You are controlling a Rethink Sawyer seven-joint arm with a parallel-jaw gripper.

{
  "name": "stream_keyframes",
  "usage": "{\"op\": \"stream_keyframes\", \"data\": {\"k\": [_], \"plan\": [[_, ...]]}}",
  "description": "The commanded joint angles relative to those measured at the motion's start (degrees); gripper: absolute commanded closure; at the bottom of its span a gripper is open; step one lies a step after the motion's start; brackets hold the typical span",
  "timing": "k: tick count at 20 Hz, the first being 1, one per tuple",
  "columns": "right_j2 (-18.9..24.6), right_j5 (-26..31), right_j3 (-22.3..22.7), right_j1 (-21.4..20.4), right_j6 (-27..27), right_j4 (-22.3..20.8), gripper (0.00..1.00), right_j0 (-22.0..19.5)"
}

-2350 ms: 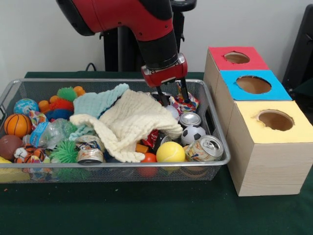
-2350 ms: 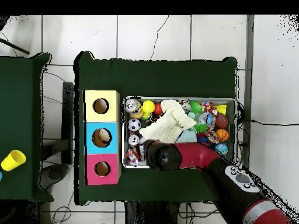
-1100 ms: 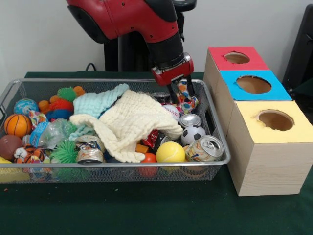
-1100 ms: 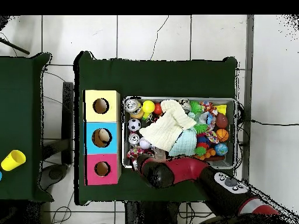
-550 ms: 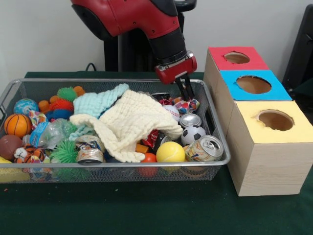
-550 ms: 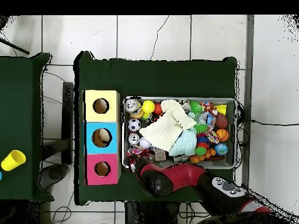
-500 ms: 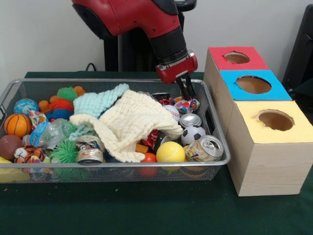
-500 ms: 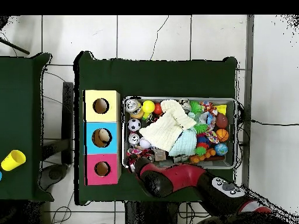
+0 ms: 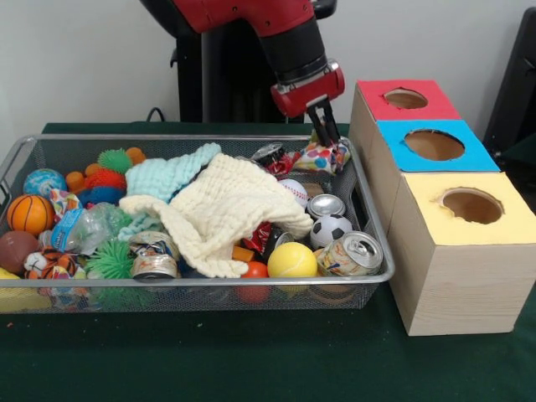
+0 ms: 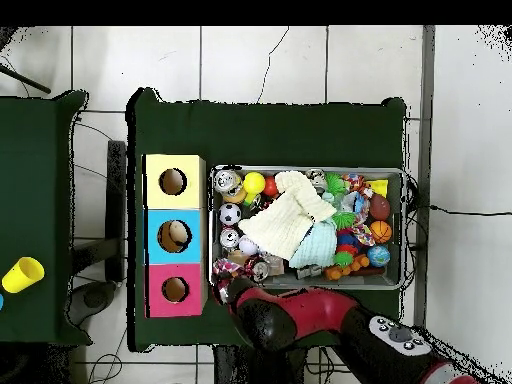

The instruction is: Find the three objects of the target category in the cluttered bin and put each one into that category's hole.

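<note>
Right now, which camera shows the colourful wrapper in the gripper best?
The front view: the gripper is shut on the colourful wrapper, lifted at the basket's far rim beside the red-topped box. In the overhead view the wrapper is only a small patch by the arm.

Even, bright light from above; soft shadows fall under the wire bin (image 9: 368, 276) and beside the boxes (image 9: 456, 276). Cans (image 9: 356, 251) show small glints. Focus is fairly sharp in the front view, softer in the overhead view.

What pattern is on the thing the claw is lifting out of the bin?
A multicoloured polka-dot print on the crumpled wrapper, held in the claw; clearest in the front view.
</note>
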Motion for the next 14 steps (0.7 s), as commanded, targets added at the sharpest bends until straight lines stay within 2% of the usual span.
{"op": "stream_keyframes", "data": {"k": [1,8,14], "plan": [[7.8,9.7,4.3,-11.4,8.7,9.2,1.00,-1.3],[9.1,10.1,7.5,-15.4,8.2,13.0,1.00,-2.0],[10.9,9.9,9.8,-16.2,7.2,14.5,1.00,-4.2]]}}
